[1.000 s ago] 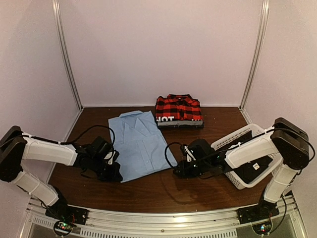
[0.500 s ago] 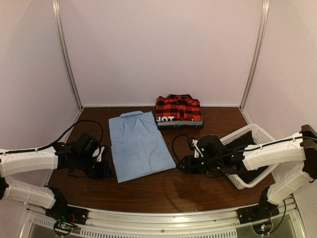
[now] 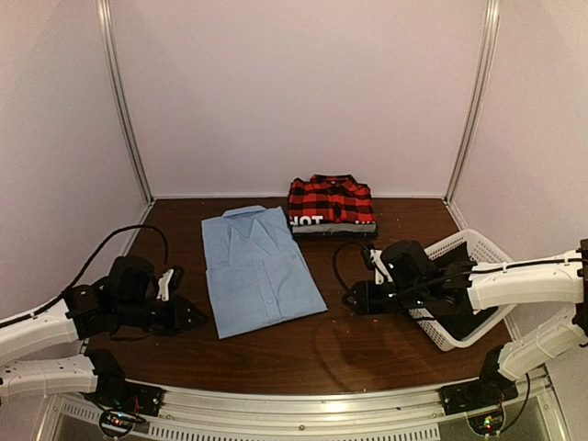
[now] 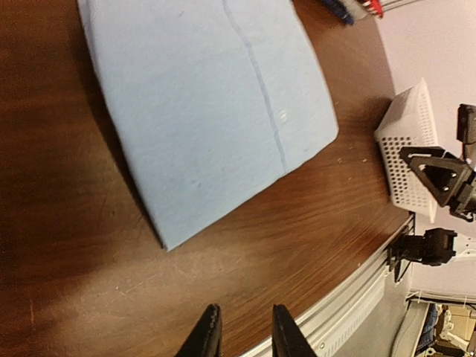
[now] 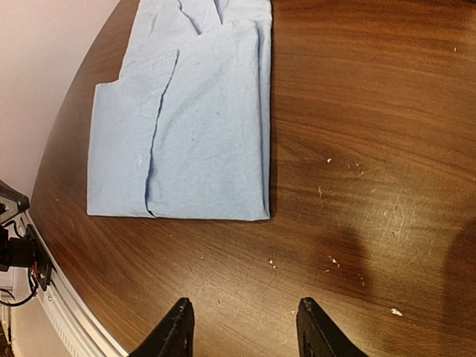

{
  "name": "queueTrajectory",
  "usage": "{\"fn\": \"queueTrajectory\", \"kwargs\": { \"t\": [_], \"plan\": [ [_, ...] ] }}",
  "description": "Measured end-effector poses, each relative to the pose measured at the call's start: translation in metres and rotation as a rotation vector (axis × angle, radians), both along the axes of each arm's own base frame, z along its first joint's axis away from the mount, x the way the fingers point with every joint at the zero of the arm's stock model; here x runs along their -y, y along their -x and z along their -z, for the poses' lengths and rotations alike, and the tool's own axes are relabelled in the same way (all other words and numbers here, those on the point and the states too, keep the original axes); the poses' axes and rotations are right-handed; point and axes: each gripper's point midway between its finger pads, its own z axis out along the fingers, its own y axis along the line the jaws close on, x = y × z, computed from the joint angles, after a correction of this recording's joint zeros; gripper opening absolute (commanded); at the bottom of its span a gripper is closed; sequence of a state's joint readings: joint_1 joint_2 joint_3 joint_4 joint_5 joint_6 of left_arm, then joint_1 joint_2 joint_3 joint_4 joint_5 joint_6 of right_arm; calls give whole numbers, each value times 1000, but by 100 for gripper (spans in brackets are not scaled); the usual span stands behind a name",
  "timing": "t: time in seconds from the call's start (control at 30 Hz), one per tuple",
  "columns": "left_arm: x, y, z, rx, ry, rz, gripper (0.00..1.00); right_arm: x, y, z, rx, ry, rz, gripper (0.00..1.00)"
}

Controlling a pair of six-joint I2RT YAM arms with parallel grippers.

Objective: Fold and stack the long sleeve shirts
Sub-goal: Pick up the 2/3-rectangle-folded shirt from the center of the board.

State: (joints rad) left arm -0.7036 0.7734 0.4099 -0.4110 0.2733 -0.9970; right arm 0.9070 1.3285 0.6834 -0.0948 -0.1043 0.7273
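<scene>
Left of centre on the dark brown wooden surface (image 3: pixel 303 354), the plain light blue button-up shirt (image 3: pixel 262 271) (image 4: pixel 208 111) (image 5: pixel 193 126) lies flat, folded into a tidy rectangle, collar and placket up, edges straight. Further back and to its right sits the red-and-black plaid shirt (image 3: pixel 331 204), folded into a compact block with its collar on top, apart from the blue one. Now the changes: the left end effector (image 3: pixel 193 317) (image 4: pixel 245 336) was at the blue shirt's near left corner a second ago and has pulled back to the left. It is clear of the cloth, fingers slightly parted with nothing between them. The right end effector (image 3: pixel 354 299) (image 5: pixel 245 327) has let go of the near right corner too and drawn away toward the white plastic mesh basket (image 3: pixel 450 241) (image 4: pixel 409 141), fingers spread and empty. The blue shirt's near edge, straight under both before, is still straight. The plaid shirt has not budged. As for direction, the blue shirt's long axis runs from far to near, collar at the far end, hem toward the arms and swung a touch rightward. The plaid shirt's collar also faces the back wall.
</scene>
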Motion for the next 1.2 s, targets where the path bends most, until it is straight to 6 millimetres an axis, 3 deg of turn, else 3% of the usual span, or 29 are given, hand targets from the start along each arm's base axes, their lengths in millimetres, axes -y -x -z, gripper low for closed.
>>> {"fn": "queueTrajectory", "kwargs": {
  "t": [0.07,0.13,0.23,0.3,0.43,0.5,0.53,0.9,0.97,1.07,1.2],
  "plan": [
    [-1,-6,-24,82,39,-22,30,3,-2,-12,39,-1,-4,48],
    [-3,-11,-37,133,59,-42,40,3,-6,-22,71,2,-4,48],
    [-7,-13,-39,152,58,-70,50,3,-10,-30,105,5,1,48],
    [-8,-12,-30,140,60,-80,57,5,-12,-31,110,10,5,48],
    [-16,-3,6,57,33,-111,75,6,-12,-30,115,2,10,49],
    [-21,2,22,16,18,-128,95,7,-11,-30,120,-5,12,50],
    [-23,4,28,1,15,-139,97,9,-10,-29,122,-8,16,51],
    [-40,5,44,-49,64,-298,98,12,-15,-21,102,-50,36,55],
    [-41,7,50,-61,62,-305,98,14,-17,-12,79,-42,36,62],
    [-40,7,54,-67,76,-307,97,18,-21,-2,50,-28,49,86],
    [-36,6,55,-60,101,-297,88,25,-25,0,28,-49,81,92]
  ]
}}
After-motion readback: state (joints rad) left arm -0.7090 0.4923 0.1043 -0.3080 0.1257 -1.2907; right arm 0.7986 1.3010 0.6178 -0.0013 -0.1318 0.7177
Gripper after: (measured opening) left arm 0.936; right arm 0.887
